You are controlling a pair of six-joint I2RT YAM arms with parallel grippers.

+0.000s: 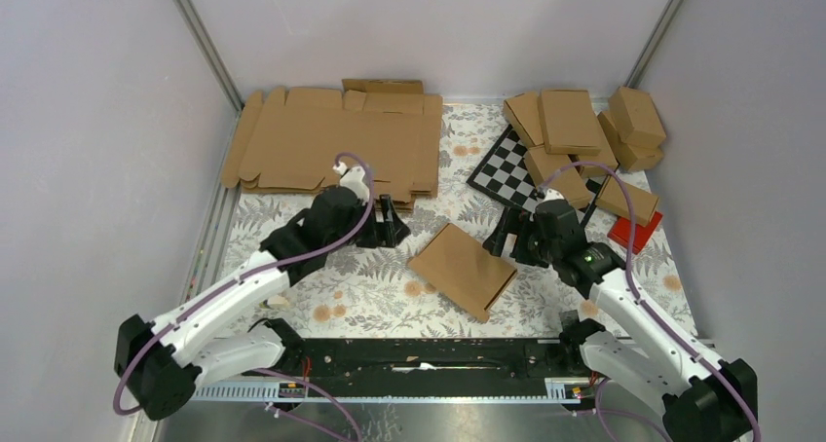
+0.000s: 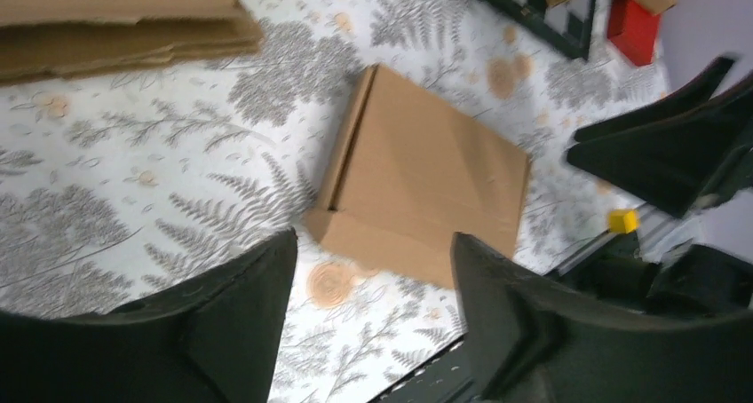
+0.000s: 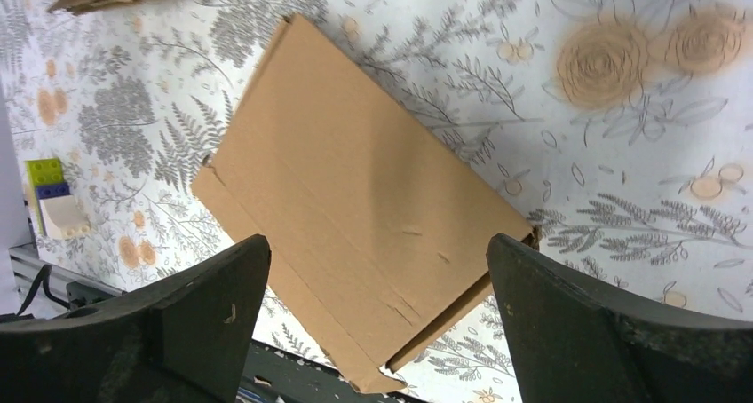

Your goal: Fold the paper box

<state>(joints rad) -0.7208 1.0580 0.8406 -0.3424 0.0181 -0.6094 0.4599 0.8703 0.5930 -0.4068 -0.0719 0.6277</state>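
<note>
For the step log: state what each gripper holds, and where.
Nothing is held. The left gripper and right gripper both stand open, and the paper box lies free between them.

Left arm and right arm: white link shells, black joint housings, black bases. A purple cable runs along each and loops over the wrist. Left claw and right claw are matte black. Fingers are broad wedges with blunt tips. Small green light on the right wrist.
</note>
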